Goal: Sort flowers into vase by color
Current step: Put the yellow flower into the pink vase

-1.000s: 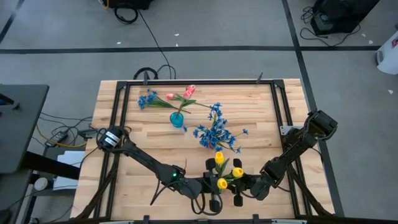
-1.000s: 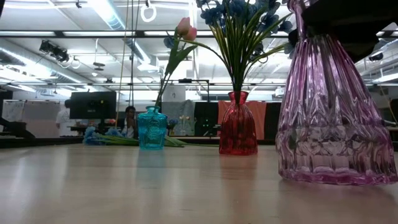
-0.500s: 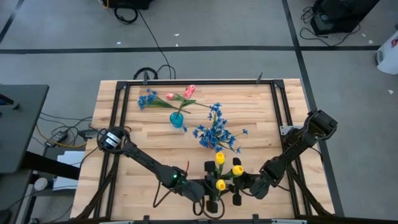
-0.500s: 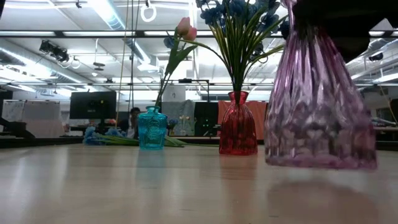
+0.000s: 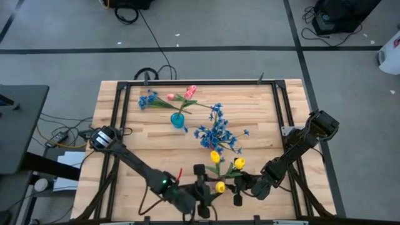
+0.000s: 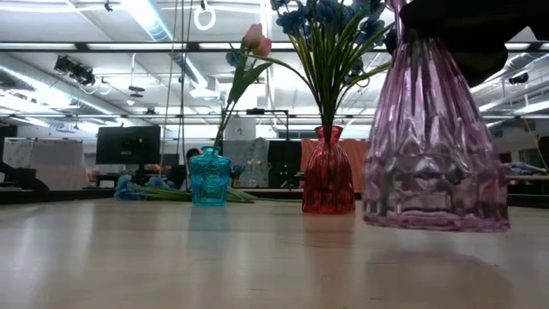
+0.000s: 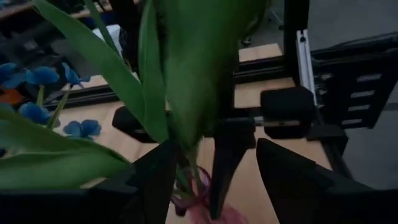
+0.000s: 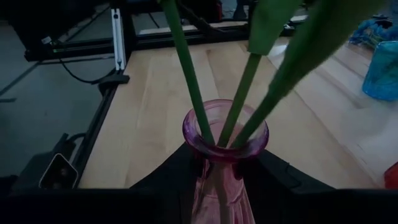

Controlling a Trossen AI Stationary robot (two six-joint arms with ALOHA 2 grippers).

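We see a pale wooden table of glued strips, smooth and slightly glossy. Its frame looks like matt black metal. The pink vase, red vase and teal vase are ribbed, shiny glass. The tulip stems look like smooth matt plastic.

pink vase top cut off (low view), blue blossoms cropped
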